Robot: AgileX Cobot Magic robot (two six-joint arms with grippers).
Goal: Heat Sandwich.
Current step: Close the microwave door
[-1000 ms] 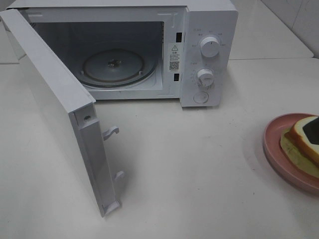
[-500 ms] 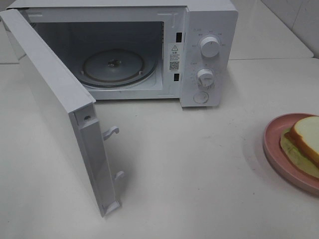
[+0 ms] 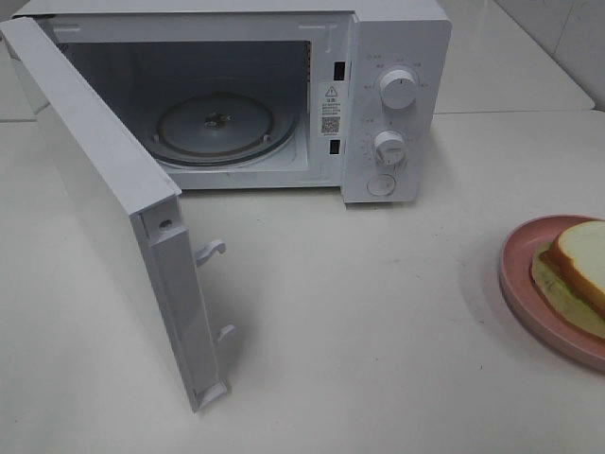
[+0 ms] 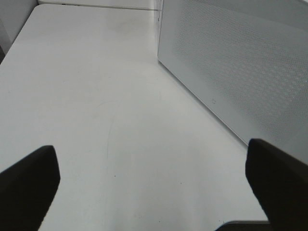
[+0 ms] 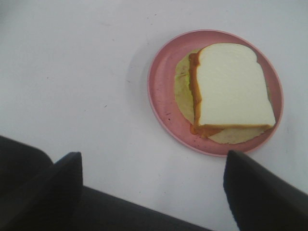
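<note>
The sandwich [image 3: 579,270], white bread over pale green-yellow filling, lies on a round pink plate [image 3: 521,284] at the table's right edge. The right wrist view shows the sandwich [image 5: 231,86] and plate [image 5: 163,96] from above, with my right gripper [image 5: 154,155] open, clear of the plate and holding nothing. The white microwave [image 3: 397,57] stands at the back, its door [image 3: 104,189] swung wide to the left, with the glass turntable [image 3: 216,128] bare inside. My left gripper [image 4: 150,147] is open over bare table beside the door's outer face [image 4: 240,62]. Neither gripper shows in the high view.
The microwave's two knobs [image 3: 397,90] and a button are on its right panel. The open door juts toward the front left, with latch hooks [image 3: 212,250] on its edge. White tabletop [image 3: 378,322] lies between the microwave and the plate.
A second ago my right gripper's dark finger covered part of the sandwich in the high view. It has since drawn back out of that view, and the sandwich is uncovered.
</note>
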